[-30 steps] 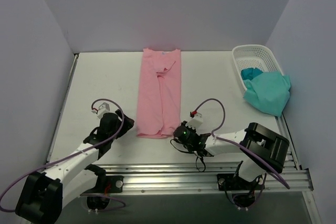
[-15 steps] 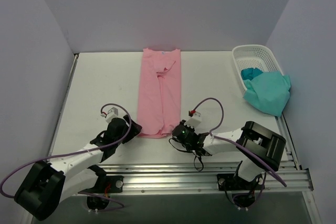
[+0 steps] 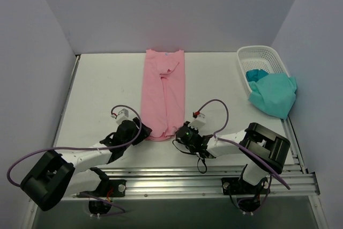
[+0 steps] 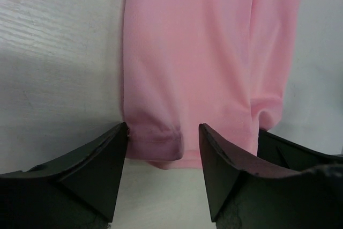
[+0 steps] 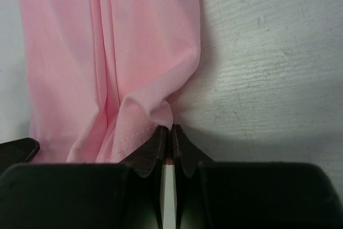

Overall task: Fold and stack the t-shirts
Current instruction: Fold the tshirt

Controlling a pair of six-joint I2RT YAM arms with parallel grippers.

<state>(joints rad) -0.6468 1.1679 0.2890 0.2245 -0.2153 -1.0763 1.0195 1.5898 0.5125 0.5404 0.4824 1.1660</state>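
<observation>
While the pink t-shirt (image 3: 163, 97) lies ahead of both grippers, the left gripper (image 4: 163, 132) stands open astride its near hem; the right gripper (image 5: 171, 132) is closed, pinching the hem's other corner; the teal-green t-shirt (image 3: 273, 95) lies well to its right.

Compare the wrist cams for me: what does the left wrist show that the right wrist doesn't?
Left wrist only: the left gripper open, its fingers straddling the near left hem corner of the pink t-shirt, not yet closed. Right wrist only: the right gripper shut, with the shirt's near right corner bunched at its fingertips. Both: the same folded pink shirt lying on the white table, seen from its near end.
</observation>
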